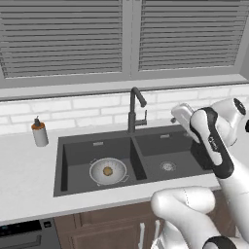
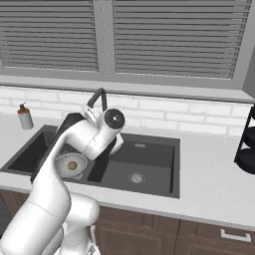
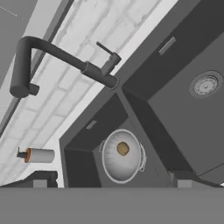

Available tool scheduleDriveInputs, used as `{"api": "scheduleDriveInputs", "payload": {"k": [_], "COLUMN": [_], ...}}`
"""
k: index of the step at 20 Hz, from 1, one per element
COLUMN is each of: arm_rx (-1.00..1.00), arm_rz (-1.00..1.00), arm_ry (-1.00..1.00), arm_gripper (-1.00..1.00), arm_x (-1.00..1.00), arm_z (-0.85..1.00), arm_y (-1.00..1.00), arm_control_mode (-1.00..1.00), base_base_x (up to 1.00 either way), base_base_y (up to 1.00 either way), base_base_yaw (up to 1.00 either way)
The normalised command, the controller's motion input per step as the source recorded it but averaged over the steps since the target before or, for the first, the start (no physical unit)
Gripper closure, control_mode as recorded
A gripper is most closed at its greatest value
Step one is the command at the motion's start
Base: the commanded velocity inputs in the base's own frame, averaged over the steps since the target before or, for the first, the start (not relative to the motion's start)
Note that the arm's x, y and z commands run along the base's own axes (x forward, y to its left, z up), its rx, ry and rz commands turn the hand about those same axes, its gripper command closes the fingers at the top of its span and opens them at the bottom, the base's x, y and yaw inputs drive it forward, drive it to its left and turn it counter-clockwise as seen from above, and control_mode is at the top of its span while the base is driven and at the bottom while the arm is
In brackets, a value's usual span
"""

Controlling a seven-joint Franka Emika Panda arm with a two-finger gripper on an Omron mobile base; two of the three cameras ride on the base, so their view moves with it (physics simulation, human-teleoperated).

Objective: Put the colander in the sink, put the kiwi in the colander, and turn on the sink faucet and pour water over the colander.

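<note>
Kiwi (image 3: 123, 148) in colander (image 3: 122, 156); faucet lever (image 3: 106, 54) clearest from hand view.

— What stands past the fingers (image 3: 40, 180) in the hand view?
— A grey soap dispenser (image 3: 39, 155) with a brown cap, just above the fingertip at that view's left edge. It sits on the pale countertop (image 3: 56, 144).
— And beyond it?
— A white brick backsplash (image 3: 83, 94), farther out from the fingers, running diagonally through that rolled view.
— Anything higher, from the base views?
— Grey slatted window blinds (image 1: 63, 36) above the bricks, well beyond the fingers.
— Below the counter?
— Brown wooden cabinet doors (image 1: 107, 228) and a dark appliance panel (image 1: 24, 233).
— Off to the side?
— A black rack (image 2: 246, 144) on the counter, well apart from the fingers.
</note>
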Motion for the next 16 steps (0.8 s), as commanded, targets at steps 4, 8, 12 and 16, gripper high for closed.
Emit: {"api": "scheduleDriveInputs", "payload": {"k": [4, 8, 12, 16], "arm_rx": [0.16, 0.13, 0.09, 0.03], "arm_rz": [0.04, 0.04, 0.02, 0.01], "arm_ry": [-0.03, -0.07, -0.06, -0.03], "arm_gripper": [-1.0, -1.0, -1.0, -1.0], "arm_x": [0.53, 0.57, 0.53, 0.55], "arm_z": [0.21, 0.29, 0.24, 0.02], "arm_y": [-0.16, -0.05, 0.0, 0.0], "arm_control_mode": [-1.0, -1.0, -1.0, -1.0], "base_base_x": [0.0, 0.0, 0.0, 0.0], "base_base_y": [0.0, 0.0, 0.0, 0.0], "base_base_yaw": [0.0, 0.0, 0.0, 0.0]}}
